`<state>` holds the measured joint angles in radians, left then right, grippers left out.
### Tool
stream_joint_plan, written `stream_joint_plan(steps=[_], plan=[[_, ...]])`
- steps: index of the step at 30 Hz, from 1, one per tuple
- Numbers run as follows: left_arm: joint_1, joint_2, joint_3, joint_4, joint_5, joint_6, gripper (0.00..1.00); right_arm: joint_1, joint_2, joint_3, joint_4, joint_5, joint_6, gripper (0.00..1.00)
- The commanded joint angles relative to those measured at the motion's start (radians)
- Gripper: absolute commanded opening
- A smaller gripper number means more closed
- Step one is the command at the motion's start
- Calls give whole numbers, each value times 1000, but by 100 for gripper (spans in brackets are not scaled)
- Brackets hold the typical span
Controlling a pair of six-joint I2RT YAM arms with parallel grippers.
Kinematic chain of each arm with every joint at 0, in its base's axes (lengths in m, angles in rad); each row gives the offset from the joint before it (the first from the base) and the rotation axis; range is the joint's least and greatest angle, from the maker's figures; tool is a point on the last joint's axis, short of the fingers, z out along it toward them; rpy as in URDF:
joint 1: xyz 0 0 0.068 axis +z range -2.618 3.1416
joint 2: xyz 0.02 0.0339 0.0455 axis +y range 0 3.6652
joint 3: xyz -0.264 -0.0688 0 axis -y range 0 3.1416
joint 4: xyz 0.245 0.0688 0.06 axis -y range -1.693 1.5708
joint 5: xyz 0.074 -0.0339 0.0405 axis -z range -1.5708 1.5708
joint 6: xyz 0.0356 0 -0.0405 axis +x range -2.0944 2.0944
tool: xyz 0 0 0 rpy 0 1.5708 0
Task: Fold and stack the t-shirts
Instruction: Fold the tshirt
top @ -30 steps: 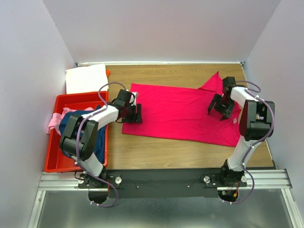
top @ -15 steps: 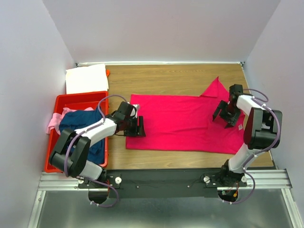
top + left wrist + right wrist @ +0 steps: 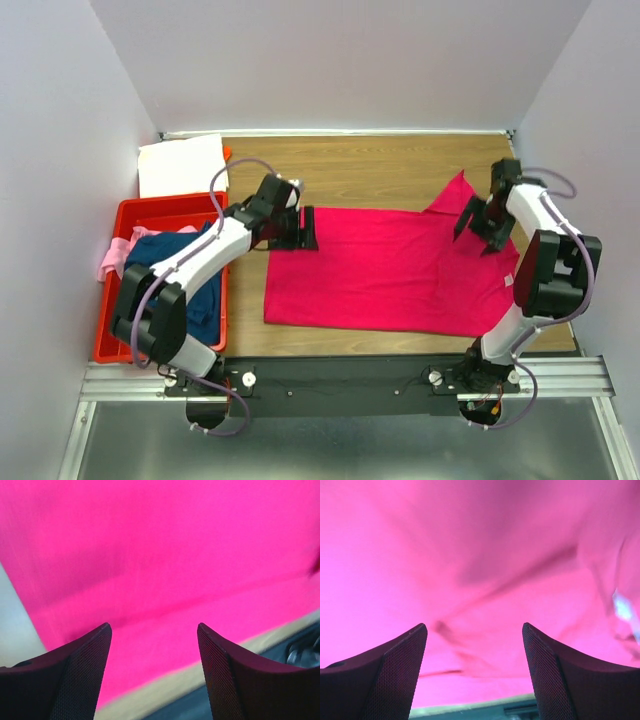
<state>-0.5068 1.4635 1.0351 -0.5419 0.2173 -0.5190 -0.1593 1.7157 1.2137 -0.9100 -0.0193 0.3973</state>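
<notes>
Both arms have shifted away from their bases. The left gripper (image 3: 310,228) now stands at the far left corner of the magenta t-shirt (image 3: 390,265), and the right gripper (image 3: 477,231) is over its right end. Both have their fingers spread and grip nothing. The shirt lies flat on the table (image 3: 370,165).

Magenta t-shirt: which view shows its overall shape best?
Top external: the magenta t-shirt lies spread on the table, nearly its whole outline visible. Each wrist view shows only a close-up patch of its cloth and a strip of edge.
</notes>
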Motion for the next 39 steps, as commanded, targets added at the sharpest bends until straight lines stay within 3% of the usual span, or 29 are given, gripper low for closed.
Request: stream_joint_plan(steps=[1,8,16,23,39], plan=[[37,89,133,-63,-127,99,78,-8,44,193,-20,-13,-21,83],[177,265,304,5,-210,126,73,-8,249,518,-9,-70,-14,81],[220,504,537,13,-279,155,59,-8,358,690,-3,-136,6,81],[241,635,615,-4,-300,169,50,-8,357,667,13,-156,21,80],[260,736,666,29,-219,171,45,-9,320,555,60,-186,41,80]])
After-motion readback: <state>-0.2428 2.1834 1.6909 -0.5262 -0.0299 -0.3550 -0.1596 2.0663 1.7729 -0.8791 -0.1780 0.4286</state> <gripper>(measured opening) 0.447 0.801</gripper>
